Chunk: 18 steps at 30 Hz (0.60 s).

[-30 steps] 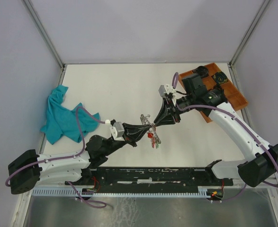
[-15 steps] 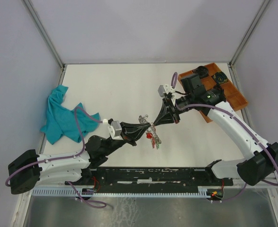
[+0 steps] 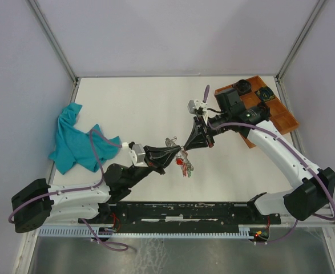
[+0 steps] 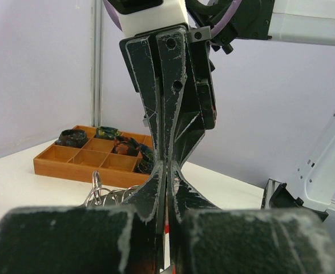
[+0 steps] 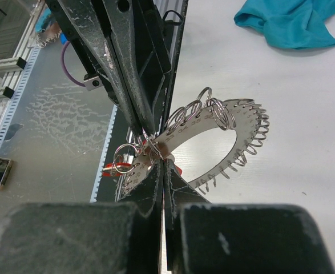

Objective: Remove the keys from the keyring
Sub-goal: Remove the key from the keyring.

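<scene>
The keyring is a flat silver ring with wire loops round its edge, held above the table between both grippers; it also shows in the top view. My right gripper is shut on its near edge. My left gripper comes in from the opposite side, shut on a key's small split ring at the same spot. The two tips meet in the top view, left and right. Keys with red and green tags hang below. A red tag shows by the ring.
A crumpled teal cloth lies at the left of the table. A wooden compartment tray with small dark objects sits at the far right, behind the right arm; it also shows in the left wrist view.
Both grippers have moved only slightly, and the right one has shut on the keyring; the hanging keys went with them.
</scene>
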Each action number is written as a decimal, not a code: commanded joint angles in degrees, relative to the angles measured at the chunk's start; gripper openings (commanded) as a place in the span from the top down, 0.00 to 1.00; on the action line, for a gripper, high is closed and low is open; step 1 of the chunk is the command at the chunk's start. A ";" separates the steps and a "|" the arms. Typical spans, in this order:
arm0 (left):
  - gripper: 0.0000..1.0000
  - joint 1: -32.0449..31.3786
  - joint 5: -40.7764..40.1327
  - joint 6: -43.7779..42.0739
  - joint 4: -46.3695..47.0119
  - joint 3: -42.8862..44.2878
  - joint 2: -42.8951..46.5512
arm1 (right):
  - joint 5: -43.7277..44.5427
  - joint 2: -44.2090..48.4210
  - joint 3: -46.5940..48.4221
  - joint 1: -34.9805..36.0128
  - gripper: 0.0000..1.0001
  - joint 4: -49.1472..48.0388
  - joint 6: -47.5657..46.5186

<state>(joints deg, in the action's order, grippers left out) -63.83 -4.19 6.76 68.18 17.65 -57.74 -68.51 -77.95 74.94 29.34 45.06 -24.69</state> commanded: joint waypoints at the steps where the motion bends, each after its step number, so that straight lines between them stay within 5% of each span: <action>1: 0.97 -0.24 -1.50 0.30 6.15 0.54 0.76 | 4.52 -0.57 2.40 -0.14 0.99 3.58 -3.47; 8: 0.97 -0.24 -1.96 -0.41 4.69 0.02 1.97 | 2.97 -1.70 4.71 0.64 0.99 11.69 -12.05; 18: 0.97 -0.24 1.12 0.19 8.13 -0.08 -1.22 | 2.82 -0.82 1.68 2.37 0.99 4.38 -5.55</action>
<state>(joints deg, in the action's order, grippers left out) -63.88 -3.90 6.76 68.84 16.95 -58.35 -65.41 -79.64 76.99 31.00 52.84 -32.47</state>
